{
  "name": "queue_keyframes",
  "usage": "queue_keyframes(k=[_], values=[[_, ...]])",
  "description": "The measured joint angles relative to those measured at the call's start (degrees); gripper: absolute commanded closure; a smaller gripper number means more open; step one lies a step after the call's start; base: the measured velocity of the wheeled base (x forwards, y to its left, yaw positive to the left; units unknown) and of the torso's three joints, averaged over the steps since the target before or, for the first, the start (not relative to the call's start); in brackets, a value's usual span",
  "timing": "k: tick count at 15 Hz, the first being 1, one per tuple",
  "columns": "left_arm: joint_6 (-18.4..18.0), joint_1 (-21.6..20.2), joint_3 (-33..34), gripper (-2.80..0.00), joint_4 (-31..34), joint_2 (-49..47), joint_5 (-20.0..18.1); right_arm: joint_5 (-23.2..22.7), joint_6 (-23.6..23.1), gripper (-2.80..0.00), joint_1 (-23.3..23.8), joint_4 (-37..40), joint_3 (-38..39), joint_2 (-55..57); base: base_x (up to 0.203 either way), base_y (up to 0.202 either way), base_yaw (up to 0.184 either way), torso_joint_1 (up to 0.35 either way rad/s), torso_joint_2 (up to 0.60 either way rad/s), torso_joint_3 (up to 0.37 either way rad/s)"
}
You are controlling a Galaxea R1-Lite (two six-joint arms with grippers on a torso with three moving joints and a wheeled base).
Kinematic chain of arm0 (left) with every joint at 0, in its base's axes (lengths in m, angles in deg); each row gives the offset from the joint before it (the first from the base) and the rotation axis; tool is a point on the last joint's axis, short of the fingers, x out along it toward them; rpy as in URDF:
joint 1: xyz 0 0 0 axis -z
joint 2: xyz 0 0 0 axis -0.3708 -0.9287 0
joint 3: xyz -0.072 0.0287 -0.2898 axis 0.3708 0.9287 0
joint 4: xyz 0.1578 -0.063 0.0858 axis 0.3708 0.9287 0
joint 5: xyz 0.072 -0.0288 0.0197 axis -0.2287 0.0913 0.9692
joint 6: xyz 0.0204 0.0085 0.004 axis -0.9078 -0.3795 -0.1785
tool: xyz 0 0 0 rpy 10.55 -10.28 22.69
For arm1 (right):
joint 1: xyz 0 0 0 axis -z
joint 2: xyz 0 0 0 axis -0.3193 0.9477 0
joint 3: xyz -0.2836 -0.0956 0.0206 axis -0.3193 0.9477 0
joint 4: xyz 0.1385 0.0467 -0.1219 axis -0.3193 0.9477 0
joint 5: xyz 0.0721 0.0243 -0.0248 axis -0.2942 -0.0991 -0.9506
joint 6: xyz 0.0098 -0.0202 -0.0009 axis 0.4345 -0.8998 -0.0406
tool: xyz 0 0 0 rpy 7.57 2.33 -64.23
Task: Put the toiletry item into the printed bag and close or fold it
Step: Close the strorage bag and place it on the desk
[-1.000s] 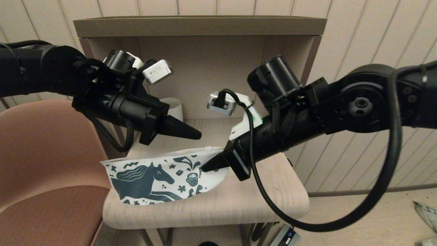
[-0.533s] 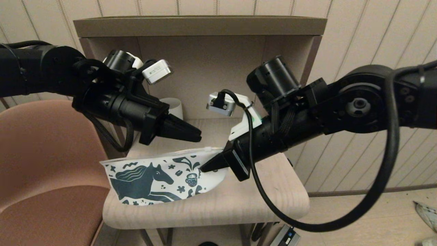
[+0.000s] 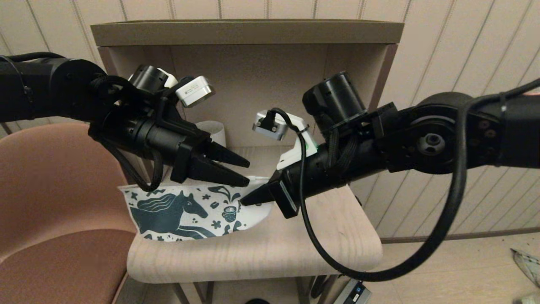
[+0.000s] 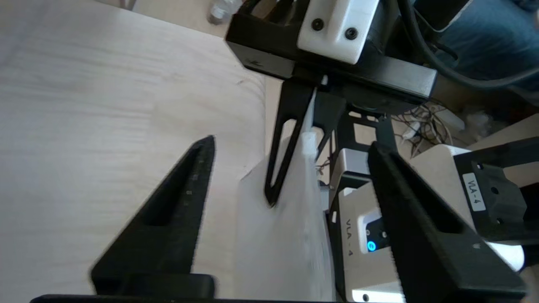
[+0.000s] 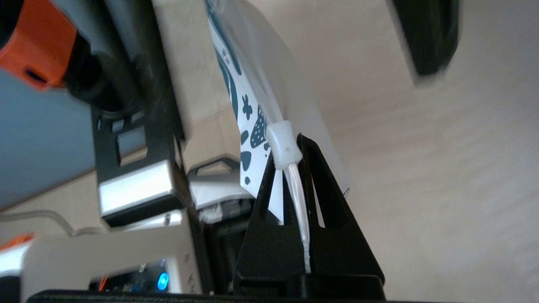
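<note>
In the head view, the flat white soft pouch printed with a dark teal horse and small flowers (image 3: 192, 211) is standing on its lower edge on the pale wooden worktop (image 3: 270, 253), its zippered top edge lifted. The black right gripper (image 3: 244, 201) is pinching the pouch's upper corner at the zipper end, fingers pressed together on the fabric. The black left gripper (image 3: 247, 171) is hovering just above the pouch's top edge, its two fingers spread apart with nothing between them. A white ribbed mug (image 3: 213, 131) is standing behind the left arm, inside the brown shelf unit (image 3: 244, 31). A pink chair (image 3: 50, 202) is sitting just beside the worktop.

In the left wrist view, the left gripper (image 4: 290, 151) is showing a wide gap, with the white pouch (image 4: 278, 235) running up between its fingers without touching them, towards the right gripper (image 4: 271, 200) clamped on it.

In the right wrist view, the right gripper (image 5: 290, 145) is gripping the white zipper strip, with the printed side of the pouch (image 5: 236, 84) stretching away from it.
</note>
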Motion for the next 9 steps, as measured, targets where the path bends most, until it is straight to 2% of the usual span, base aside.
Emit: queue_keyframes(k=[3,9], values=[[0.2,0.8,0.0,-2.80,0.1,-0.4,-0.4,0.0,2.1,0.00,-0.1,-6.3,2.7,0.0,0.000,0.000,0.000,0.000,0.00,0.000],[0.0,1.0,0.1,-2.80,-0.4,-0.9,-0.4,0.0,2.8,0.00,-0.1,-7.3,4.1,0.0,0.000,0.000,0.000,0.000,0.00,0.000]])
